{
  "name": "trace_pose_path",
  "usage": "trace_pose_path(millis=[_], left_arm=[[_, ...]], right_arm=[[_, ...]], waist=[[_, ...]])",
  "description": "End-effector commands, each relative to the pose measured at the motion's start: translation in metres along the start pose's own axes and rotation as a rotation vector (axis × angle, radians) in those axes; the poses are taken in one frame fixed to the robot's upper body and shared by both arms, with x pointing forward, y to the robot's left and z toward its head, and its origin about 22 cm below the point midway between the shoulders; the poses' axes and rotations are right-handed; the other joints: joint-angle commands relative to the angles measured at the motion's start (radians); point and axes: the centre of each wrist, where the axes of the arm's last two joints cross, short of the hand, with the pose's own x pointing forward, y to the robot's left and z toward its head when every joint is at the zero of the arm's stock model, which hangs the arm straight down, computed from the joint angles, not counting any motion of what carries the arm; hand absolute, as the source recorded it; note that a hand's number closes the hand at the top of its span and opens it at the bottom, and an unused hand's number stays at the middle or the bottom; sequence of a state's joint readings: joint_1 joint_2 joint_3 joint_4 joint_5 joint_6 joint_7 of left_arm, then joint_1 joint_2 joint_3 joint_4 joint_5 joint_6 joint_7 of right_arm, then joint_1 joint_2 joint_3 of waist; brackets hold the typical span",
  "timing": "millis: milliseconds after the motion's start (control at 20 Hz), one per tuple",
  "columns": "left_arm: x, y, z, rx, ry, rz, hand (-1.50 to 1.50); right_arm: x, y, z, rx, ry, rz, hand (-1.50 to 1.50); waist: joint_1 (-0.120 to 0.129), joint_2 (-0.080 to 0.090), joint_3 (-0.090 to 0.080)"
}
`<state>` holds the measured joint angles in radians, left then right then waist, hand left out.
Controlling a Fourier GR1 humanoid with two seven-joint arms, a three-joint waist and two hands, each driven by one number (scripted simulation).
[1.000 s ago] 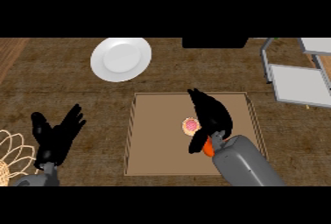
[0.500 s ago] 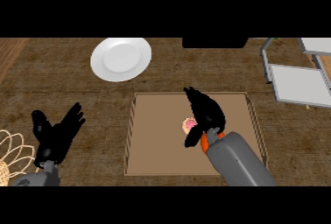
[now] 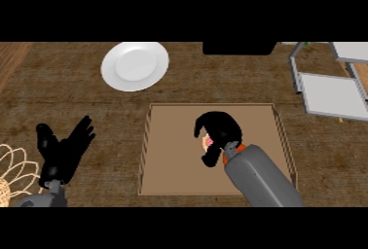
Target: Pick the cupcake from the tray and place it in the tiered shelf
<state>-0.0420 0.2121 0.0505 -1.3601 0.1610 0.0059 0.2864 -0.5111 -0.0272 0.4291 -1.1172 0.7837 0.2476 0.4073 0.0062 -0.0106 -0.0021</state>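
My right hand (image 3: 218,130) curls its fingers over the cupcake (image 3: 209,141), mid-tray (image 3: 167,180). With the cupcake mostly hidden, it could tip when lifted toward the shelf (image 3: 327,95). My left hand (image 3: 63,151) rests, fingers apart.

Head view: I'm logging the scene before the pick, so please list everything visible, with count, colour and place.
Tray: one, tan, centre of the counter.
Cupcake: one, pink, on the tray, mostly hidden under the right hand.
Plate: one, white, beyond the tray to the left.
Shelf: one, grey, upper right.
Basket: one, pale wire, left edge.
Dark box: one, black, top edge.
Counter: one, brown wood.
Left hand: black, open, resting left of the tray.
Right hand: black, fingers curled over the cupcake.
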Motion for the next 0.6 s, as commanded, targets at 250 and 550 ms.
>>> trace_pose_path(millis=[250,550], left_arm=[[0.001,-0.001,0.007,0.002,0.027,0.01,0.0],[-0.012,0.001,0.003,0.032,0.024,0.01,0.0]], right_arm=[[0.027,0.021,0.031,-0.058,-0.148,-0.055,1.5],[-0.15,-0.056,0.071,-0.18,0.081,-0.142,1.5]], waist=[[-0.004,0.009,0.002],[-0.034,0.009,0.003]])
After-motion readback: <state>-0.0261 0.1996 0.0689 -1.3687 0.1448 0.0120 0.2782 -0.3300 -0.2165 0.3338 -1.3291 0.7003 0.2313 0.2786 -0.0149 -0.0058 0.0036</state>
